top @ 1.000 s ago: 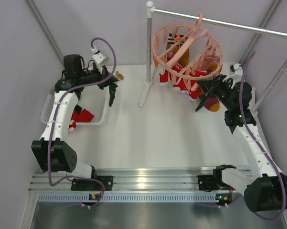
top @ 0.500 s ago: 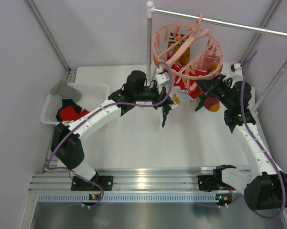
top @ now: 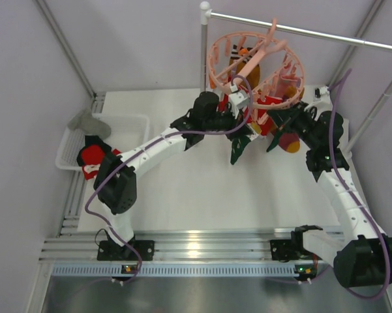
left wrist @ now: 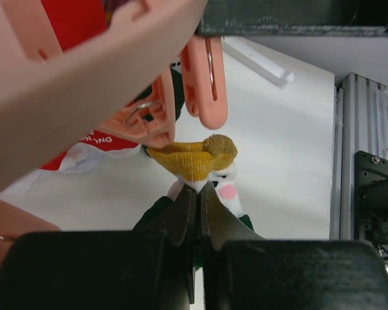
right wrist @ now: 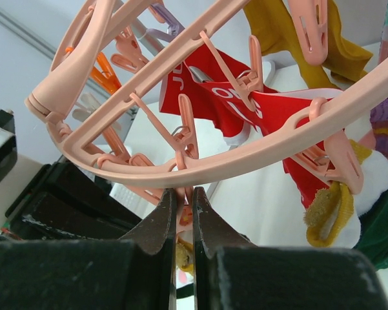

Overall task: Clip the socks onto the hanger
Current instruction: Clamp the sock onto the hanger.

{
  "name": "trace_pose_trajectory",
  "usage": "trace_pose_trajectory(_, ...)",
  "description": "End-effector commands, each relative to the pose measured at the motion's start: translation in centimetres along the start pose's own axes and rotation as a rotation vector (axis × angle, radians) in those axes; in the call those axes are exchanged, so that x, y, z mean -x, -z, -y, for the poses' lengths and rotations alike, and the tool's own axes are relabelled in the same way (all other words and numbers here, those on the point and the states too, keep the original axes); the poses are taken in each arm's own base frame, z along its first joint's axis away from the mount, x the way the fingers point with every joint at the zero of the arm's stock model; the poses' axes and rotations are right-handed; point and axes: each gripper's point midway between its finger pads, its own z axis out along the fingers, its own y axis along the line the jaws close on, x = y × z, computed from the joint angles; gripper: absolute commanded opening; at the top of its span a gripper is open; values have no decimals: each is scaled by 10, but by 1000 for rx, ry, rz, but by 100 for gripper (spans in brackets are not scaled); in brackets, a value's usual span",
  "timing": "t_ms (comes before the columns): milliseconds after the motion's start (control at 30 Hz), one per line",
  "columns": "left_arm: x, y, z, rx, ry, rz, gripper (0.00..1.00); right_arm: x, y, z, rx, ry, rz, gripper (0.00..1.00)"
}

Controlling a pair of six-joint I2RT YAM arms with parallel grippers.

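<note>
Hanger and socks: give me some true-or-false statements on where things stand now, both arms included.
1. The left fingers are shut on a dark green sock with a mustard cuff. True.
2. That sock is already clipped to the hanger. False: its cuff is held just beneath the clips, none gripping it.
3. The white basket is empty. False: a red sock lies in it and a grey sock at its far corner.
4. Clipped red socks hang from the hanger. True.
5. The right fingers are spread wide. False: they are pinched close on a pink clip.
</note>
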Motion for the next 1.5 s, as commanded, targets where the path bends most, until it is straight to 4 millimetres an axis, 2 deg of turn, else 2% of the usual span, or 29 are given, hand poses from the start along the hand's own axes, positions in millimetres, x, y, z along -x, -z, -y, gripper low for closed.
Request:
trace_pose_trajectory(0,53,-2,8,-20,-47,141,0,25,4,-17,44,33,63,0)
trace_pose_trajectory(300,57,-11,5,-31,-32,150,0,25,4,-18,51,43,60,0)
trace_pose_trajectory(500,45,-16,1,-27,-22,121,0,27,2,-17,49,42,62,0)
trace_pose_trajectory(733,55,-18,1,-35,-20,147,0,26,1,-17,51,52,58,0)
trace_pose_trajectory(1033,83,-10,18,-88,-1,205,0,24,1,-8,17,96,52,0)
trace_pose_trajectory(1233,85,-12,22,-101,-6,212,0,23,1,-13,39,84,49,1)
trace_pose_trajectory(1300,83,-14,22,-101,-12,208,0,24,2,-15,49,88,47,7)
trace_pose_trajectory(1333,82,-14,22,-103,-15,208,0,24,2,-16,52,90,46,17)
trace_pose_trajectory(1467,79,-17,17,-94,-17,204,0,23,3,-18,63,85,40,41)
